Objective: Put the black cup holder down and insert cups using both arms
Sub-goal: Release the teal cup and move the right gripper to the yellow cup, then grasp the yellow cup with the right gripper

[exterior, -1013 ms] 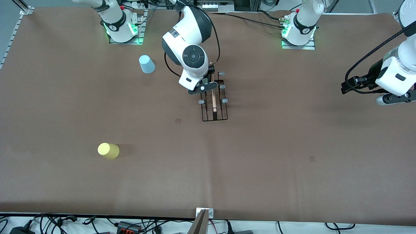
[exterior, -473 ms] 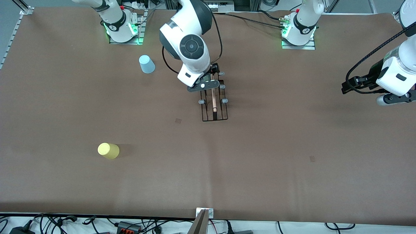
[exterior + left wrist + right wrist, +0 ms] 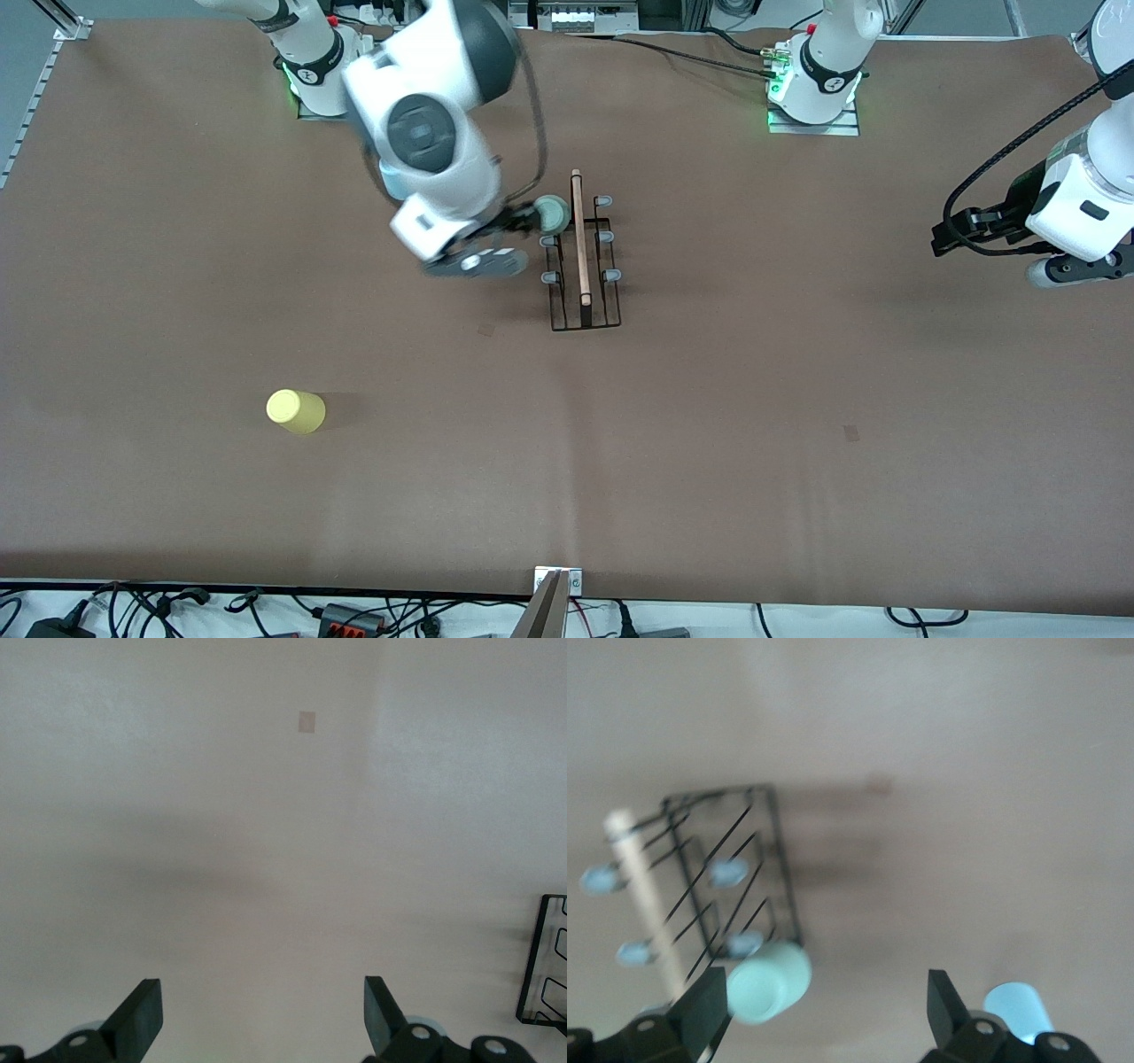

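Sitting mid-table, rack (image 3: 582, 266) has green cup (image 3: 554, 213) on a peg; right gripper (image 3: 483, 252), jaws wide, has swung off it. Left gripper (image 3: 961, 232) waits open.

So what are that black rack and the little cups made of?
The black cup holder looks like thin metal wire, painted matte black, with a pale rod handle, seemingly bare wood, and grey-capped pegs. The green cup on a peg and the yellow cup look like smooth matte plastic, though that's uncertain.
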`<act>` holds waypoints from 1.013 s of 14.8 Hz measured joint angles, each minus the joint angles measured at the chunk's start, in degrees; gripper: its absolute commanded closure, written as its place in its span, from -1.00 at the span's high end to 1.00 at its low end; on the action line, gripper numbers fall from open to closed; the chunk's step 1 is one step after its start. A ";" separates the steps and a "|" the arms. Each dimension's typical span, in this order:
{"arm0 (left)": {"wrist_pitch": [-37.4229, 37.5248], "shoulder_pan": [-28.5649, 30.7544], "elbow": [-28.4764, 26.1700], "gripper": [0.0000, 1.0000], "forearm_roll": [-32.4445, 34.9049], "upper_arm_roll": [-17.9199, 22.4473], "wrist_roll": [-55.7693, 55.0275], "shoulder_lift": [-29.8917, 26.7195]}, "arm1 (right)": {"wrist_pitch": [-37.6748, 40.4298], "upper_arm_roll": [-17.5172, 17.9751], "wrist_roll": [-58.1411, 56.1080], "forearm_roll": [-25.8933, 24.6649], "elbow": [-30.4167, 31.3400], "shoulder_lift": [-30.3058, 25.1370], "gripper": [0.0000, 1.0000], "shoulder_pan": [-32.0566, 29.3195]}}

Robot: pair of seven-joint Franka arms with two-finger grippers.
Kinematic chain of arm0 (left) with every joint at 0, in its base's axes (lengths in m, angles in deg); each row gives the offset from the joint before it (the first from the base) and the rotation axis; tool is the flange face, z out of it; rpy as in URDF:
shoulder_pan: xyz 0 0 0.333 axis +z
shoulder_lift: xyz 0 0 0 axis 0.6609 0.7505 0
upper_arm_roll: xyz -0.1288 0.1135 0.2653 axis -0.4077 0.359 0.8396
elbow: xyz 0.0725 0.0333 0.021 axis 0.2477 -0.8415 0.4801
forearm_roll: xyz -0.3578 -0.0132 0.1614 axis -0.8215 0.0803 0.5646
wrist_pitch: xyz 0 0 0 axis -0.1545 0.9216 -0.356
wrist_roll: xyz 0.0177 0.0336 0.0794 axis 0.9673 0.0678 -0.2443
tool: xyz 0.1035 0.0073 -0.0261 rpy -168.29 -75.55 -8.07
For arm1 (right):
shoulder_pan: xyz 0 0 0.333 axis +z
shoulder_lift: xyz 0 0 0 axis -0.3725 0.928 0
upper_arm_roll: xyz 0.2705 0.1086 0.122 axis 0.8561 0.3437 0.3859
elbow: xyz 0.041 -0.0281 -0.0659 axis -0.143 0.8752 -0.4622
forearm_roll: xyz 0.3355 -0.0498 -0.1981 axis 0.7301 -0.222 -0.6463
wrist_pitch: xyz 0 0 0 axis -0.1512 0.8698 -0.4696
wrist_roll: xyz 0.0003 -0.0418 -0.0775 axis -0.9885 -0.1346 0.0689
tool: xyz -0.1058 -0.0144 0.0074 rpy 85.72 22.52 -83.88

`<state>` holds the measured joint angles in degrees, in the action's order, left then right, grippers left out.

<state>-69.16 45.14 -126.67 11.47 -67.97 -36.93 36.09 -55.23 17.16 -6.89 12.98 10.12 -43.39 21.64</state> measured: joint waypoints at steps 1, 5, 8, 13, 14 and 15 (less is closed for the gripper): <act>0.00 0.00 0.00 1.00 0.00 0.00 0.00 0.00 | 0.07 -2.28 -0.32 -0.03 0.01 0.13 1.00 -0.51; 0.00 0.01 0.00 1.00 0.00 0.01 0.00 0.00 | -0.28 -5.91 -6.05 -0.17 0.18 2.38 1.00 -8.21; 0.02 0.01 0.01 1.00 0.00 0.01 0.00 0.00 | -4.45 -5.99 -10.26 -0.98 0.32 6.08 1.00 -15.03; 0.03 0.01 0.01 1.00 0.00 0.01 0.00 0.00 | -15.63 -5.96 -13.83 -5.07 0.34 10.61 1.00 -18.77; 0.03 0.01 0.01 1.00 0.00 0.01 0.00 0.00 | -16.87 -5.96 -15.06 -5.11 0.32 11.32 1.00 -19.49; 0.03 0.01 0.01 1.00 0.00 0.01 0.00 0.00 | -17.62 -5.96 -15.88 -5.11 0.24 12.19 1.00 -20.33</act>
<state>-69.13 45.15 -126.67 11.47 -67.96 -36.93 36.09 -72.85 11.20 -22.77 7.87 10.36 -31.21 1.31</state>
